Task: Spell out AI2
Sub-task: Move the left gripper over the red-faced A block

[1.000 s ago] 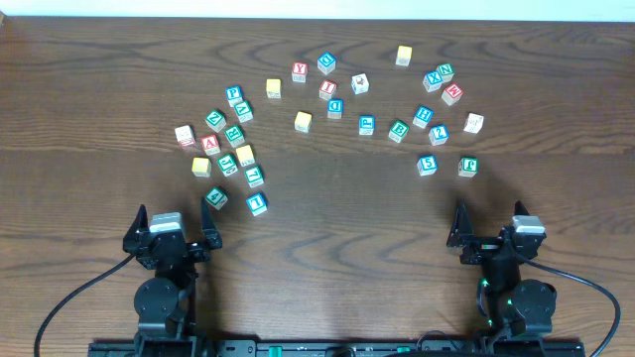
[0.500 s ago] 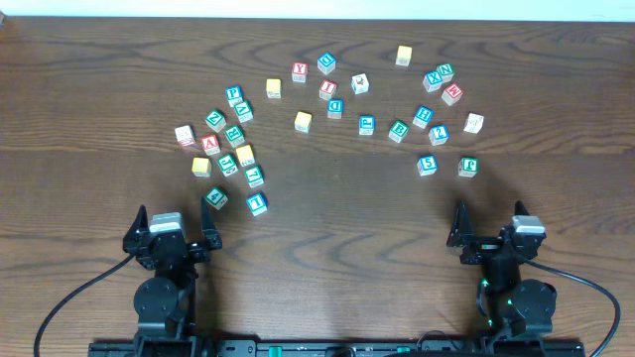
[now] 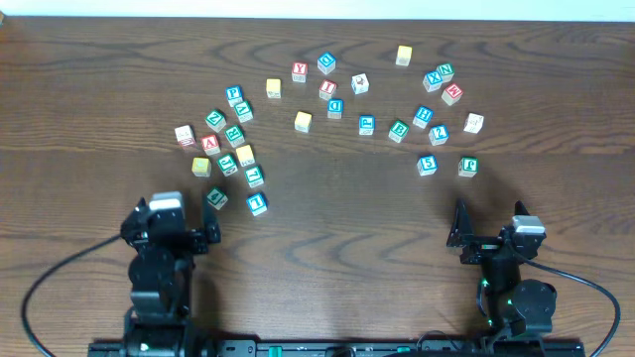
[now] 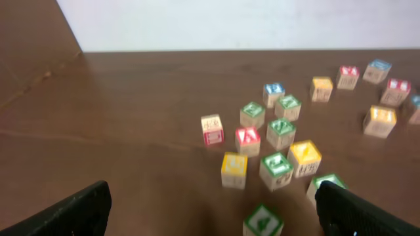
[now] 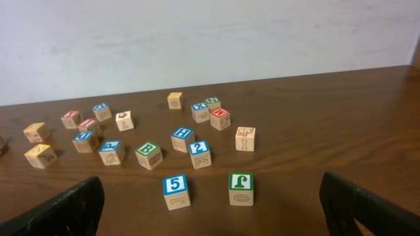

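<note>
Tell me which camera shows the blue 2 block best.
Right wrist: the blue 2 block sits near mid-frame, large, its digit readable on top. Overhead shows it too, but small, in the right-hand cluster near the H block. The left wrist view does not show it.

Bright and even from overhead, no glare off the dark table (image 3: 327, 228), just faint short shadows tucked under the blocks (image 3: 303, 121). Blurred right across the left wrist view, letters smeared, worst toward 3 o'clock. Crisp on the right wrist: pale wall (image 5: 197, 39) slightly washed out at 12 o'clock, fingers (image 5: 62, 213) near-black at 7 and 5.
</note>
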